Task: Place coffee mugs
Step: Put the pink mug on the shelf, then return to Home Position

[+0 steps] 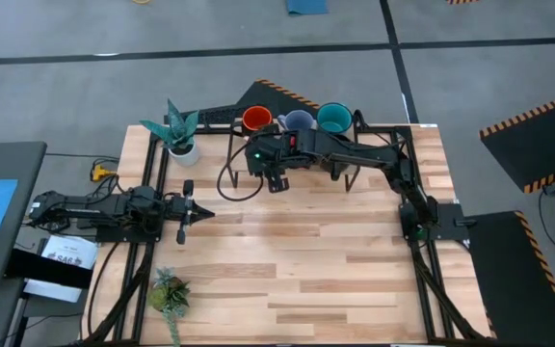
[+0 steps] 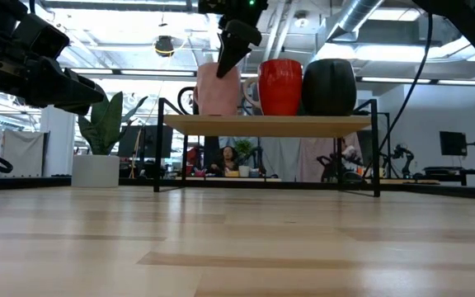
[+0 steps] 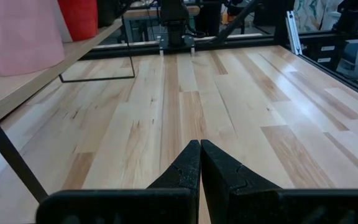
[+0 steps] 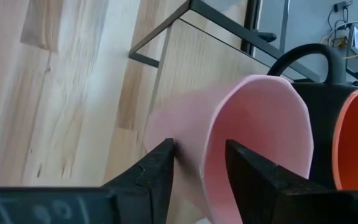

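A pink mug [image 4: 260, 124] stands upright on its base on the wooden shelf [image 2: 262, 125], beside a red mug [image 2: 280, 86] and a black mug [image 2: 330, 86]. Behind them on the shelf are a dark mug with an orange inside [image 1: 256, 119], a pale grey-blue mug [image 1: 298, 120] and a teal mug [image 1: 333, 117]. My right gripper [image 4: 199, 149] is open above the pink mug [image 2: 218, 89], slanting down, one finger outside its wall and one inside. My left gripper [image 3: 200, 149] is shut over the table's left part [image 1: 200, 214], holding nothing. My right gripper straddles the pink mug's wall at the rim [image 4: 205, 163]. The inner finger [image 4: 253, 177] shows a gap to the wall. I cannot tell whether the outer finger [image 4: 157, 171] touches the wall. The mug stands upright on the shelf.
A white pot with a green plant [image 1: 183, 145] stands at the shelf's left end. A small plant [image 1: 169, 294] lies near the table's front left. The shelf's thin black legs [image 2: 157, 144] stand on the table, with bare wood in front of them.
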`<state>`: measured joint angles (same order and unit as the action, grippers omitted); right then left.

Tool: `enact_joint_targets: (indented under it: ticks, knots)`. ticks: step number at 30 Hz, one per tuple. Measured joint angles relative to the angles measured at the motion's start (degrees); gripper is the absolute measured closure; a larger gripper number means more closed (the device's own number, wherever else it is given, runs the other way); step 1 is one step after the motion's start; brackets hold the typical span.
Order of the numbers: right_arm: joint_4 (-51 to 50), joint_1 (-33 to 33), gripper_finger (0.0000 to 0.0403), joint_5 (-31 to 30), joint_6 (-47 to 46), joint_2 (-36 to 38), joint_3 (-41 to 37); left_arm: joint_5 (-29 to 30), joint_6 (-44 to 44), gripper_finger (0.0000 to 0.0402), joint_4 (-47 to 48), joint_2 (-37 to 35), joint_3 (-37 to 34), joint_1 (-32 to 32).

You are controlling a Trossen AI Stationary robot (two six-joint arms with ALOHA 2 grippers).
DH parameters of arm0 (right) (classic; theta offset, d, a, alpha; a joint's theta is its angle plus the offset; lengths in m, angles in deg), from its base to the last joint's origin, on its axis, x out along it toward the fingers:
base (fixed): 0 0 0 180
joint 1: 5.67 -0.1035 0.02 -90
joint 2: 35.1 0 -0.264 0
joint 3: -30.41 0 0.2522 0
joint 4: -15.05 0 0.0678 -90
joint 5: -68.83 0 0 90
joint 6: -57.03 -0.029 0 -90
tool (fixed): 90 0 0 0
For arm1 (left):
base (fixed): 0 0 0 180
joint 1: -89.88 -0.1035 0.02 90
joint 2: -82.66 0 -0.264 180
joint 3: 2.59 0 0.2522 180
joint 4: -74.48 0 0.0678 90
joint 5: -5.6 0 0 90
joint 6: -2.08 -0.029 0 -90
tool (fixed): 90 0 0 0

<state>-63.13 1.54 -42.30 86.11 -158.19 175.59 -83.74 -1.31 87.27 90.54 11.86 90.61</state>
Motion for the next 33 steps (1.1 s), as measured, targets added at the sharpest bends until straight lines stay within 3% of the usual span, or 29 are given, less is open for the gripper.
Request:
enact_joint_targets:
  ticks: [23,33]
  knots:
    - [-3.20,-1.47,0.0234,0.07,-1.31,5.28,0.00,-0.02,0.00,0.0402,0.00,-0.02,0.00,-0.02]
    - [-18.73,-1.77,0.0236,12.03,-17.02,14.81,-1.98,-0.02,0.00,0.0401,0.00,0.00,0.00,0.00]
